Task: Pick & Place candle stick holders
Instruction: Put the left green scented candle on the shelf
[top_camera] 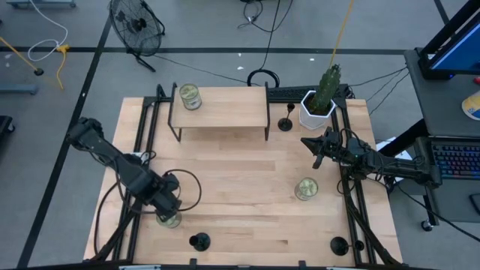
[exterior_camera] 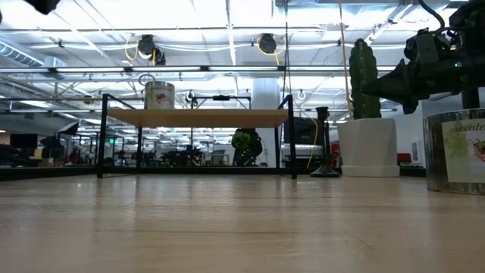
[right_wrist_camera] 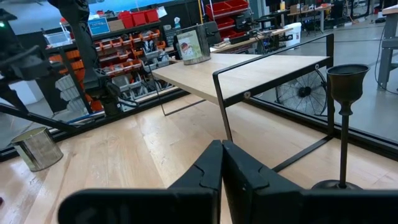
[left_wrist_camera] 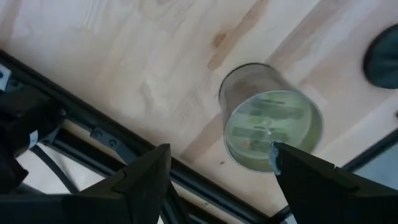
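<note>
The bench [top_camera: 247, 202] carries a low shelf [top_camera: 221, 106] at the far side, w/ a jar [top_camera: 189, 97] on top. A white pot w/ cactus [top_camera: 319, 105] is at far right. My left end effector [top_camera: 168, 204] hangs released over a glass jar [left_wrist_camera: 268, 127], near left. My right end effector [top_camera: 313, 145] is clenched, empty. Candle stick holders: far one [top_camera: 286, 122] beside the pot, two [top_camera: 199, 241] at near edge [top_camera: 339, 245].
</note>
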`<act>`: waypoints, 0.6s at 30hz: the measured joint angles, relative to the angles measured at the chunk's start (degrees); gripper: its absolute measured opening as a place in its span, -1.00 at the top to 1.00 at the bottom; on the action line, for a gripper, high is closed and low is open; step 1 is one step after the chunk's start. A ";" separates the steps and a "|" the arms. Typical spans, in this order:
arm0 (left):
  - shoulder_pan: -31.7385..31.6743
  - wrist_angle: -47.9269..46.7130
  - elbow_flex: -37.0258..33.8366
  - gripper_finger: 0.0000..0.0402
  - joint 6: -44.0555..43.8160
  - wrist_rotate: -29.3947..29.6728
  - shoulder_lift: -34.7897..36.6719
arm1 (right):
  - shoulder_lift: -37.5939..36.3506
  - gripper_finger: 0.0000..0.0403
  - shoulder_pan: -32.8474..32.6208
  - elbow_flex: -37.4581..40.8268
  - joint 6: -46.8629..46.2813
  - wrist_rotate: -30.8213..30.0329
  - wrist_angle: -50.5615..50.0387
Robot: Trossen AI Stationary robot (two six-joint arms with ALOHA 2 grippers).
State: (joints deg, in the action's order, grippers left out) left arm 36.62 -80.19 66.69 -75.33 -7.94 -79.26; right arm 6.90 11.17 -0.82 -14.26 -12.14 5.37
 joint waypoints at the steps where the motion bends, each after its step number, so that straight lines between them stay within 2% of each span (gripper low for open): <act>1: 0.13 0.28 -0.58 -0.41 -0.17 0.02 0.00 | 0.00 0.98 0.01 0.02 0.00 0.00 0.00; 9: 0.33 6.92 -5.32 -0.41 -0.27 -1.12 0.00 | -0.01 0.98 -0.01 0.02 0.00 0.00 0.00; 18: 0.33 8.37 -9.63 -0.41 0.84 -2.93 0.00 | -0.02 0.98 0.01 0.00 0.01 0.00 0.00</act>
State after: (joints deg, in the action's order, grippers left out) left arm 36.95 -71.82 57.06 -74.49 -10.88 -79.26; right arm 6.88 11.17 -0.82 -14.26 -12.14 5.37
